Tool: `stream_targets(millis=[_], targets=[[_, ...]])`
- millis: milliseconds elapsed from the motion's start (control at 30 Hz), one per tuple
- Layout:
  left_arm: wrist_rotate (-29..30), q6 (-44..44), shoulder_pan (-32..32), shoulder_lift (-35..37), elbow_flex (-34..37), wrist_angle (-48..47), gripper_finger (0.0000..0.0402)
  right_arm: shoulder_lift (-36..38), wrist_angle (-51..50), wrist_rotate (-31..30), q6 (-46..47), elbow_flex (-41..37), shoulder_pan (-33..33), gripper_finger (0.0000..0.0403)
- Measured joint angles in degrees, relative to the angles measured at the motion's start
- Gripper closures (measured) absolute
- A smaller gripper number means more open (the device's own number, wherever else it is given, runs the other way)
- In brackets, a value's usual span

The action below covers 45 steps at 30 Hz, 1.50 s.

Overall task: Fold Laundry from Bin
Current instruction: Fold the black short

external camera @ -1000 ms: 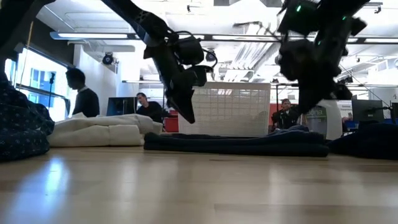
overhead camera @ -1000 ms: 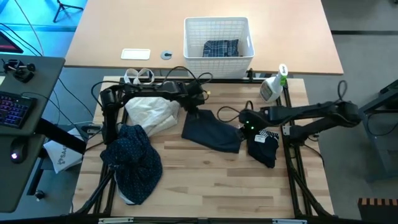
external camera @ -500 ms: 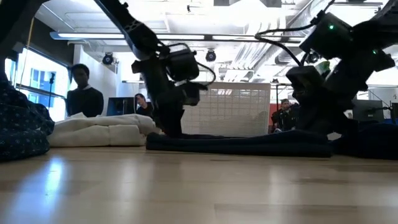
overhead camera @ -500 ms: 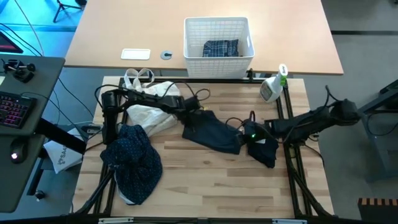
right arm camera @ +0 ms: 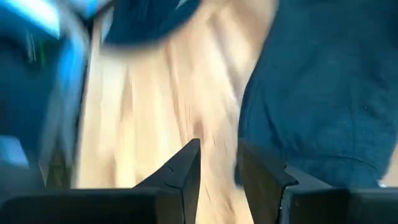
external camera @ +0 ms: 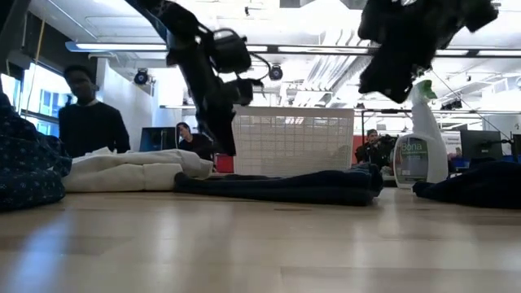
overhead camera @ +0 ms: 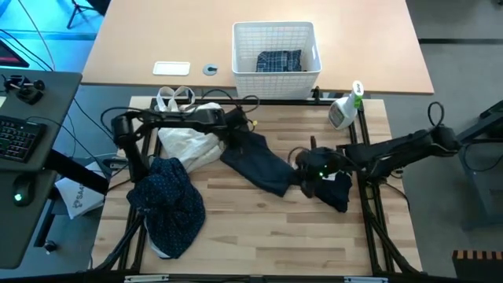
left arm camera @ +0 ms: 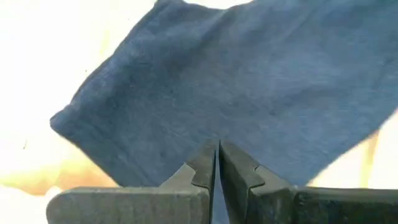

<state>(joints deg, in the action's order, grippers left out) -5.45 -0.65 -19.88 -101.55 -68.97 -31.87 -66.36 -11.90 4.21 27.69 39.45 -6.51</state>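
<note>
The plain dark navy piece (overhead camera: pixel 258 161) lies slanted across the middle of the table, flat in the low view (external camera: pixel 277 184). My left gripper (overhead camera: pixel 236 135) is shut above its left part. My right gripper (overhead camera: pixel 308 167) hovers open just past the piece's right end, over bare wood (right arm camera: pixel 219 155), raised in the low view (external camera: pixel 392 73). A second dark bundle (overhead camera: pixel 335 189) lies on the table under the right arm. The navy dotted shirt (overhead camera: pixel 169 206) lies heaped at the near left. The white lattice bin (overhead camera: pixel 313 49) stands beyond the table's far edge with the plaid shirt (overhead camera: pixel 279 60) inside. My left gripper is shut and empty above the left part of the dark navy piece, coming from above and the left, fingers slanting down. The piece (overhead camera: pixel 271 174) lies on the table.
A cream-white cloth bag (overhead camera: pixel 189 141) lies beside the left arm, its loop handles toward the far edge. A spray bottle (overhead camera: pixel 343 110) stands at the far right corner. Cables run along the far edge. Bare wood (overhead camera: pixel 267 228) spreads across the near half. People show in the room behind.
Both grippers dipped to the navy piece and rose again. My left gripper moved toward the table's far-left, and the piece's left corner shifted that way too. The piece slid left and drew out into a slanted strip, with its right end bunched.
</note>
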Motion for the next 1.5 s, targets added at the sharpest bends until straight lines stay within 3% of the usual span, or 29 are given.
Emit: stream_targets(millis=[133,267,433,567,700,867,1067,1333,1500], targets=[[-1.48,2.20,2.01,2.97,-0.13,-0.92,0.0392,-2.71,-10.40,2.41,-18.22,3.23,-0.37,0.0264],[-4.00,5.79,4.93,3.37,-0.05,-1.78,0.0392,-7.22,-11.22,3.00,-34.21,3.48,-0.25,0.0211],[-6.32,9.52,9.03,3.42,-0.07,-3.95,0.0392,-14.74,-8.16,-0.83,-52.22,3.62,-0.25,0.0160],[-6.03,11.47,11.07,3.42,-0.07,-4.49,0.0392,-20.77,-4.08,-1.30,-62.57,3.64,0.27,0.0154],[-5.79,14.32,11.43,3.42,-0.07,-4.57,0.0392,-26.13,-0.73,-4.52,-67.06,3.64,1.69,0.0174],[-5.77,16.98,10.95,3.42,-0.07,-5.04,0.0392,-29.60,1.05,0.22,-66.62,3.88,3.70,0.0244],[-1.50,16.55,9.26,3.42,-0.07,-8.81,0.0392,-28.16,-3.83,0.46,-54.49,4.02,4.40,0.0383],[1.75,9.66,7.43,3.42,-0.07,-6.52,0.0392,-13.92,-26.66,5.63,-25.91,13.05,4.66,0.0386],[1.32,1.74,8.14,3.42,-0.09,-0.91,0.0392,-12.43,-32.20,8.67,-15.21,21.40,5.18,0.0398]])
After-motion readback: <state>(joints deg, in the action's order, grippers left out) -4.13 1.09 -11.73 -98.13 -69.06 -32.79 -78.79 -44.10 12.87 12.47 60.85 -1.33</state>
